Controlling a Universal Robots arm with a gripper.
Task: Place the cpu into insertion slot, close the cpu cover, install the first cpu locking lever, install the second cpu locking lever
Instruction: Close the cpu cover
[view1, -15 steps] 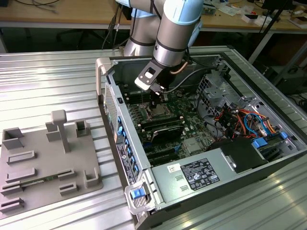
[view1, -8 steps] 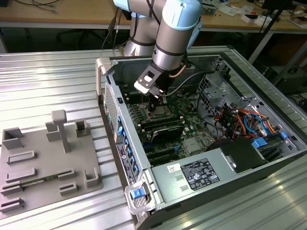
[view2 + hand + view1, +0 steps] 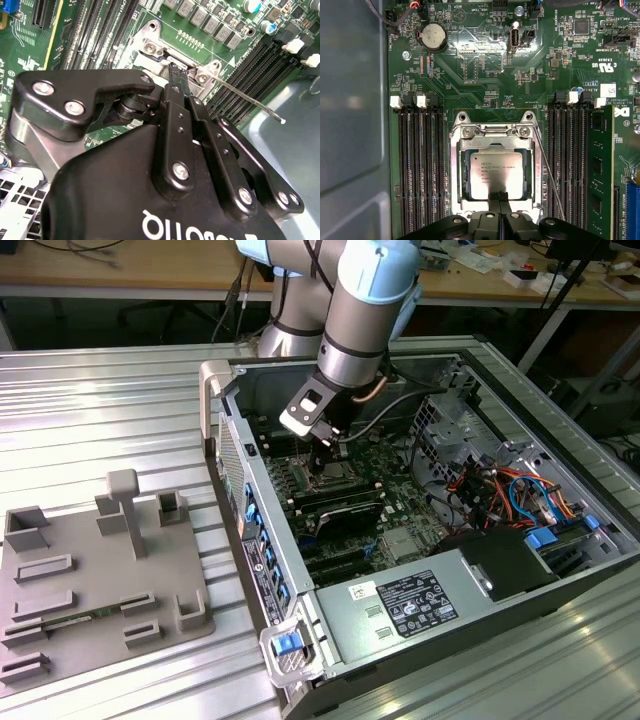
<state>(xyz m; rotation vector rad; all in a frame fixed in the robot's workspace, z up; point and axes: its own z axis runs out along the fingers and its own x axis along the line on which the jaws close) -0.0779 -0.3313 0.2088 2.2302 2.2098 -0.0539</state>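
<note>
The ribbed metal bench (image 3: 100,400) carries an open computer case (image 3: 255,530) lying on its side. Towards the exterior view's left, a grey moulded fixture tray (image 3: 90,570) sits just beside it. The robot arm (image 3: 365,310) reaches down into the case from the far side, over the green motherboard (image 3: 485,65).

In the first wrist view, banks of long black memory slots (image 3: 420,160) run either side of the insertion slot (image 3: 454,200). The cpu cover (image 3: 495,142) lies flat over the slot. The cpu (image 3: 496,172) sits in the slot, its silver top showing through the cover's window.

A thin wire locking lever (image 3: 547,170) runs slantwise along one side of the slot. In the second wrist view this lever (image 3: 250,101) sticks out over the neighbouring memory slots.

The tool (image 3: 498,199) has its two black fingers pressed together. Their tips rest at the edge of the cover, right by the chip's near side.
</note>
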